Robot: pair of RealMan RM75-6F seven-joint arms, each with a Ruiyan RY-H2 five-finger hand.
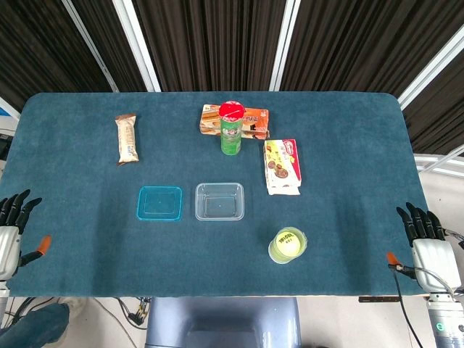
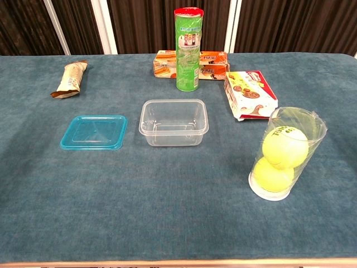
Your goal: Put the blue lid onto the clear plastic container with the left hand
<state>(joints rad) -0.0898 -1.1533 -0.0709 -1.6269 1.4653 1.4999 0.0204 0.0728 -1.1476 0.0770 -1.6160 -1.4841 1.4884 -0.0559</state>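
Two things matter here: the blue lid (image 1: 159,203) lies flat on the surface, just left of the clear box (image 1: 220,201). It looks thin, light and bendy, so pinch its raised edge. The left hand (image 1: 10,232) waits far off, fingers spread, holding nothing.

glossy plastic blue lid (image 2: 94,132), clear container (image 2: 173,121); matt cloth table (image 2: 167,212).

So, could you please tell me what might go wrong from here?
The blue lid lies flat on the cloth, so the left robot hand may struggle to get fingers under its thin edge. The light, empty clear container beside it could slide if the lid lands off-centre.
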